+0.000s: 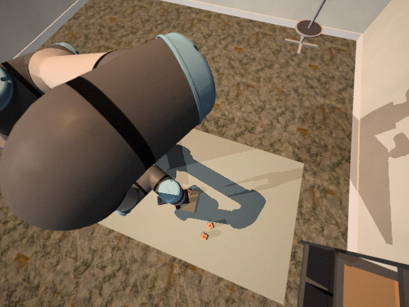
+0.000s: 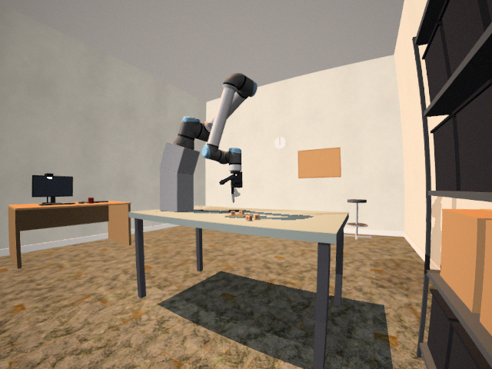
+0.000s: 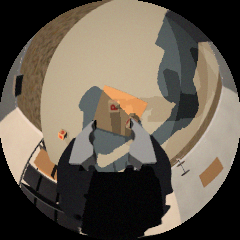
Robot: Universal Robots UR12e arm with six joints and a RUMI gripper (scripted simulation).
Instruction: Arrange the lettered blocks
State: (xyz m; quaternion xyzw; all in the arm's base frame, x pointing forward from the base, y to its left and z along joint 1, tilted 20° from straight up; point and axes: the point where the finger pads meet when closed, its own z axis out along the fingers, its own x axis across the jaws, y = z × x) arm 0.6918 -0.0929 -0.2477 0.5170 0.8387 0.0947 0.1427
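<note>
Below the gripper (image 1: 182, 201) (image 2: 233, 201) (image 3: 113, 119), whose fingers stand partway apart with nothing between them, lies the mat (image 1: 193, 206) (image 2: 229, 215) (image 3: 136, 104); the arm is raised well above it; in the wrist view the second block (image 1: 189, 191) (image 2: 241, 212) (image 3: 129, 123) shows beside the right-hand fingertip, partly covered, its letter unreadable; just beyond the fingertips, between their lines, the block marked P (image 2: 232, 213) (image 3: 114, 106) rests on the mat, its letter turned sideways; either may be next, and the coming descent probably turns on that sideways offset; farther off, two blocks (image 1: 204, 236) (image 2: 249, 217) stand near each other on the table (image 1: 261, 261) (image 2: 277, 230) (image 3: 75, 65), off the mat.
</note>
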